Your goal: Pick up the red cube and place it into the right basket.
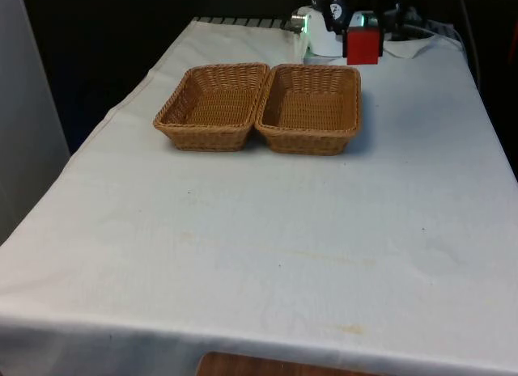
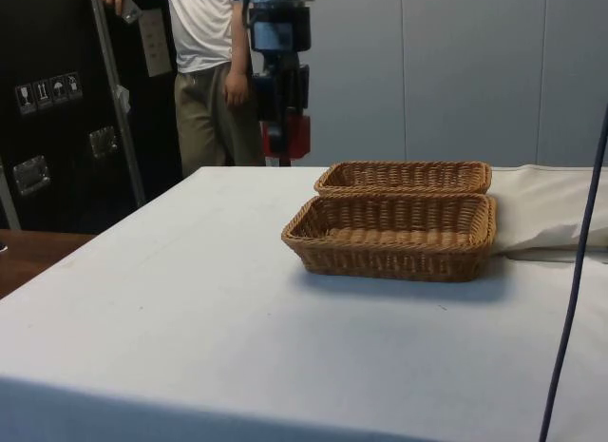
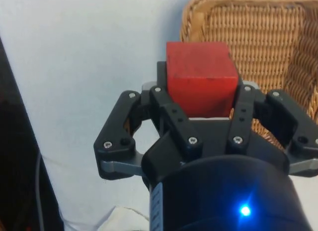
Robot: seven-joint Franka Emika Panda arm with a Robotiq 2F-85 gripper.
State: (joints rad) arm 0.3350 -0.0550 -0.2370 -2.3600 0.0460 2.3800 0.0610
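Observation:
My gripper [image 3: 201,87] is shut on the red cube [image 3: 199,77], which it holds in the air. In the front view the red cube [image 1: 363,45] hangs above the table just behind the far rim of the right basket [image 1: 311,108], near that basket's right corner. The side view has the red cube [image 2: 296,136] under the gripper [image 2: 285,128], above the table and off the far basket [image 2: 404,177]. In the wrist view a corner of a wicker basket [image 3: 258,37] lies beyond the cube.
A second wicker basket [image 1: 212,106] stands touching the right one on the front view's left. A person [image 2: 204,71] stands behind the table in the side view. Folded cloth [image 2: 551,214] bunches beside the baskets there.

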